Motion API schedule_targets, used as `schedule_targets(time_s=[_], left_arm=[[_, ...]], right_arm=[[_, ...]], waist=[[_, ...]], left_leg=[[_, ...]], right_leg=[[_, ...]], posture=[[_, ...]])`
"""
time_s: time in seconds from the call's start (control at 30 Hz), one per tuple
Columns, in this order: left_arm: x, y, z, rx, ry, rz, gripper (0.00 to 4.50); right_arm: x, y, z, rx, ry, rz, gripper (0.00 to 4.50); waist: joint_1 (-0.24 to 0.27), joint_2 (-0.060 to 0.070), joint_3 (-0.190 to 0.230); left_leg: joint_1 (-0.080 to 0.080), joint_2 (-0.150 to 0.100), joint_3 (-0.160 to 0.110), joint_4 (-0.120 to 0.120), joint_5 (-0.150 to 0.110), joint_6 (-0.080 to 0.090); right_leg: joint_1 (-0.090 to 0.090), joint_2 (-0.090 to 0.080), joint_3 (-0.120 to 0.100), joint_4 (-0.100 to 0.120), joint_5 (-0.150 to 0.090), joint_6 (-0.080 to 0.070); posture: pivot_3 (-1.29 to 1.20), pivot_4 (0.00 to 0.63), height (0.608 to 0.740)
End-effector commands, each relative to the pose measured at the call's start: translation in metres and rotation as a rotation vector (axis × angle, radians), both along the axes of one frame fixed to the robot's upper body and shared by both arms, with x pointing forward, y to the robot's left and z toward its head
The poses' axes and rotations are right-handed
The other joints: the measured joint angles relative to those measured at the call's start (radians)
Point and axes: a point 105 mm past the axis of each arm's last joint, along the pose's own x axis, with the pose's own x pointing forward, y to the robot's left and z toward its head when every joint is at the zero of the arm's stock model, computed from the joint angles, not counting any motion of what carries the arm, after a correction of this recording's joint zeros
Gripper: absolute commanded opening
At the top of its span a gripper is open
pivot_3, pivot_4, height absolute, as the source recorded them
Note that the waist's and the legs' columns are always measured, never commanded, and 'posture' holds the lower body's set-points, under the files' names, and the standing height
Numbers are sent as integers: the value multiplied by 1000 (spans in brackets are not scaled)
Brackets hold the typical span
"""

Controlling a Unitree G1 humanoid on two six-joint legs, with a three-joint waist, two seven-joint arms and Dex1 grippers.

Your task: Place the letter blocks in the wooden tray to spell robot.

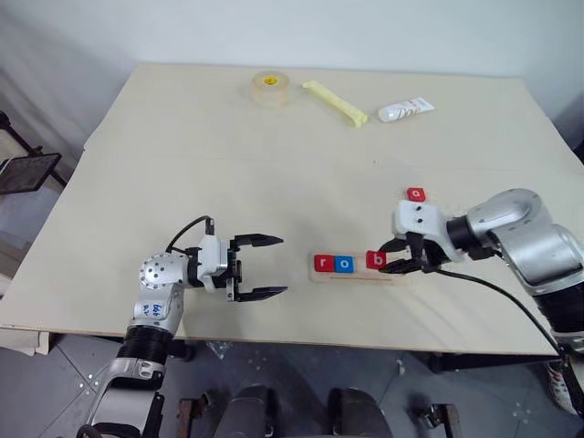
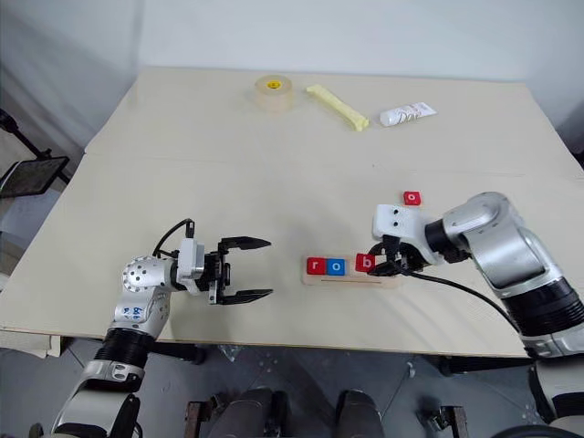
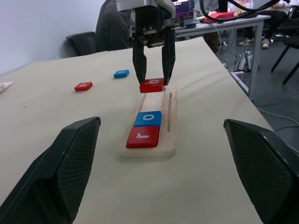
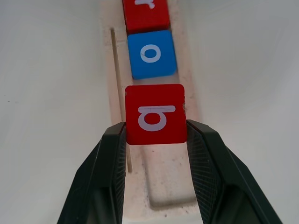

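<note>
Tabletop, pale wood: "b" in the jaws over the tray, third slot pending.
Nearest, left gripper hangs spread wide and empty, pointing at the wooden tray. Red r block and blue o block already sit side by side in the groove. Right gripper is clamped on the red b block, held just above the tray next to the blue o (gap to it looks small). Risks, my read: the b is pinched by its edges only, so a tilted release could leave it propped on the groove lip or riding onto the o; pushing down could also shove the tray. Further back, red o block lies beside the right arm, another blue block near it. Far edge: tape roll, yellow packet, white tube.
</note>
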Motion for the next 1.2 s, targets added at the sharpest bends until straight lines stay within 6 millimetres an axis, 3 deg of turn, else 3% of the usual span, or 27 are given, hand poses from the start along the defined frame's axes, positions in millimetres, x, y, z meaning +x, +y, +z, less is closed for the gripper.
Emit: schedule_targets(time_s=[0.03, 0.57, 0.87, 1.13, 1.2], left_arm=[[-4, -1, 3, -5, -24, -6, 4500], [-7, 0, 3, -12, -21, 6, 4500], [-7, 1, 2, -12, -19, 11, 4500], [-5, -2, 2, -13, -18, 1, 4500], [-5, -3, 2, -16, -16, -1, 4500]], right_arm=[[4, 7, 6, -12, -45, 22, 1462], [9, 16, -8, -43, -37, 46, 1462], [5, 23, -2, -16, -41, 62, 4409], [-11, 9, 8, 48, -44, 7, 4461], [-17, -4, 15, 113, -52, -60, 4461]], waist=[[-1, 0, 0], [-3, 0, 0], [-3, 0, 0], [4, 0, 0], [6, 0, 0]], left_leg=[[0, 0, 0, 0, 0, 0], [0, 0, 0, 0, 0, 0], [0, 0, 0, 0, 0, 0], [0, 0, -1, 0, 0, 0], [0, 0, -1, 0, 0, 0]], right_leg=[[0, 0, 0, 0, 0, 0], [0, 0, 0, 0, 0, 0], [0, 0, 0, 0, 0, 0], [0, 0, 0, 0, 0, 0], [0, 0, 0, 0, 0, 0]], posture=[[0, 150, 740], [0, 150, 740], [0, 150, 740], [0, 150, 740], [0, 150, 740]])
